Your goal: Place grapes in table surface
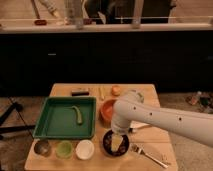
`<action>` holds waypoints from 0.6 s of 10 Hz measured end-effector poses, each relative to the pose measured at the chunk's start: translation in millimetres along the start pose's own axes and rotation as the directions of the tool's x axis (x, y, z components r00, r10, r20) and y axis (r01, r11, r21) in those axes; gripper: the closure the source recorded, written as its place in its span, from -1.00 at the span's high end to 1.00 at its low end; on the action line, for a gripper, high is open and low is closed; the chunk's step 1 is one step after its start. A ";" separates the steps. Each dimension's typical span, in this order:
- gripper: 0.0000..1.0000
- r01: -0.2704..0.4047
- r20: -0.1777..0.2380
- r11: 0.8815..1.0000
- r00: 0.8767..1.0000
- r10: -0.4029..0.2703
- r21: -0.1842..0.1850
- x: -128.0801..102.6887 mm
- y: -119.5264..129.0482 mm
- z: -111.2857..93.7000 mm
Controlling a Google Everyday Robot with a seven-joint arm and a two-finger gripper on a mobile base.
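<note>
The light wooden table surface (62, 91) fills the middle of the camera view. A dark bowl (107, 145) stands near its front edge, right of centre. My white arm comes in from the right and bends down over this bowl. My gripper (116, 142) points straight down at the bowl. The grapes show only partly, as dark lumps around the gripper; a pale yellow piece shows among the dark contents, and I cannot tell whether the gripper holds the grapes.
A green tray (55, 120) with a green pepper (77, 114) lies at the left. An orange bowl (106, 107), a small orange fruit (116, 90) and a dark pad (80, 92) lie behind. A metal bowl (42, 147), a green bowl (64, 148) and a white bowl (85, 148) line the front; a fork (150, 154) lies at the right.
</note>
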 end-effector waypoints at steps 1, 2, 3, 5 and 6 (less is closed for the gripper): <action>0.60 -0.012 -0.005 1.000 1.000 0.012 -0.010 4.7 0.9 4.2; 0.60 -0.022 -0.010 1.000 1.000 0.022 -0.017 8.8 2.0 7.2; 0.60 -0.027 -0.013 0.999 1.000 0.027 -0.020 10.5 2.7 8.2; 0.60 -0.033 -0.014 0.999 0.999 0.033 -0.021 13.0 5.5 8.4; 0.55 -0.034 -0.015 0.999 0.999 0.033 -0.023 14.2 7.9 8.6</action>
